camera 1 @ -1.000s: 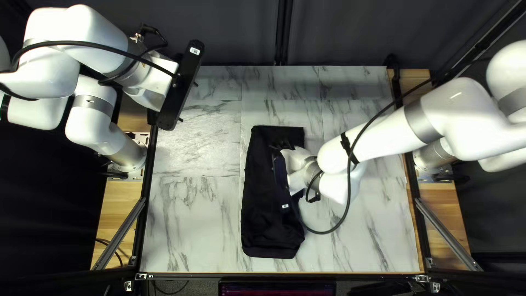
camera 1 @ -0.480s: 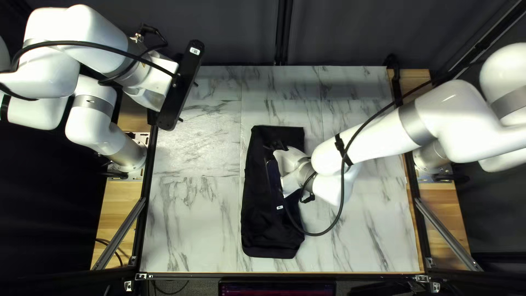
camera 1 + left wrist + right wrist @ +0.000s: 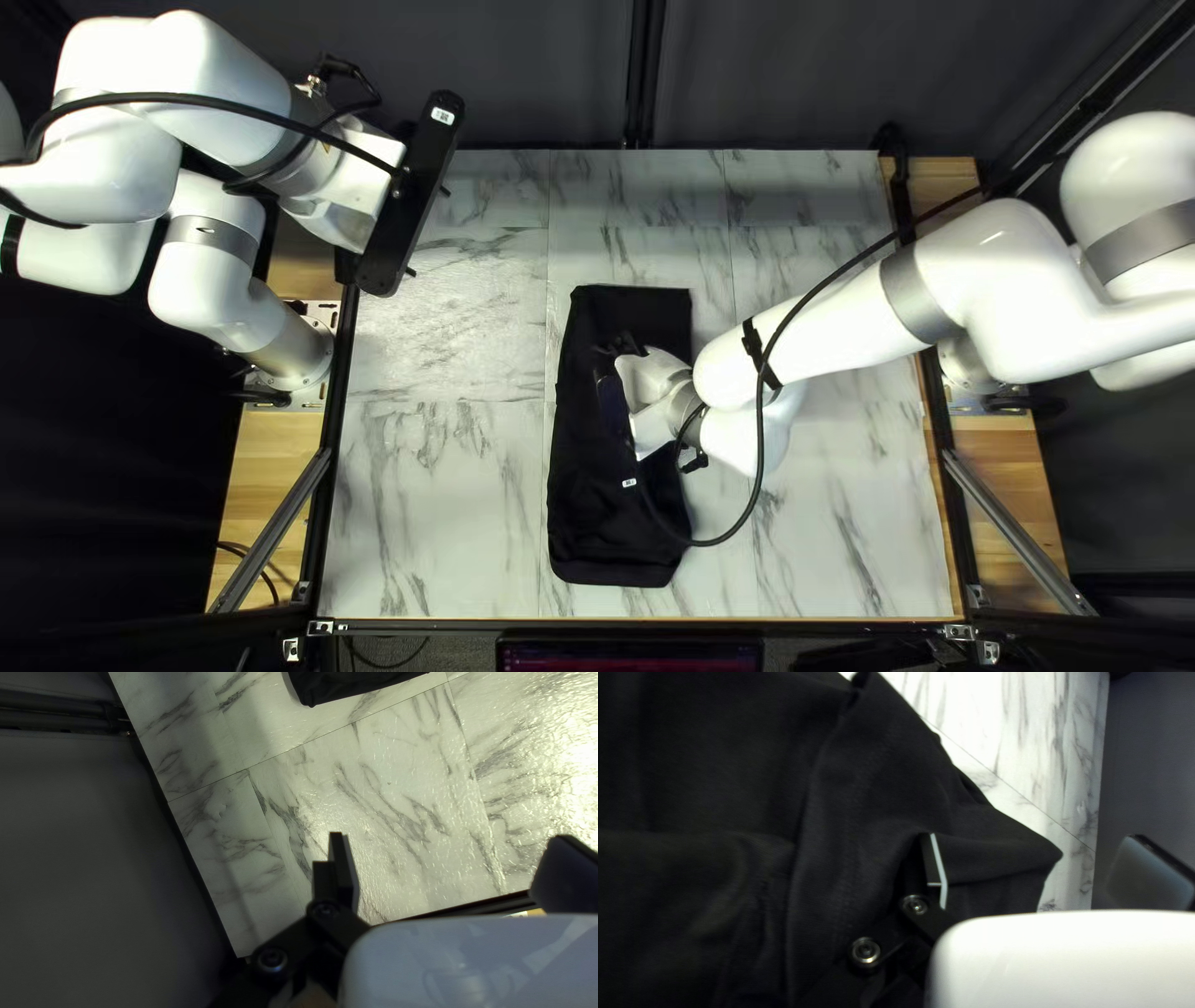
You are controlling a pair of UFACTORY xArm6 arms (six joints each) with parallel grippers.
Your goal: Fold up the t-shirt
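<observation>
Long, narrow black t-shirt

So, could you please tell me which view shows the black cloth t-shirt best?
The top left view: the t-shirt appears nearly whole, though my white right arm covers part. The left wrist view catches only one end; the right wrist view, just a nearby portion.

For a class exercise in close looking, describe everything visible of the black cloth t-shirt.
The black cloth t-shirt lies folded into a long, narrow strip, lengthwise between the far and near edges of the white marble-patterned table. Its fabric looks soft, with creases, layered edges, stitching and a pointed corner. My open right gripper is low over it, one finger against the cloth. I can't make out a collar.
</observation>
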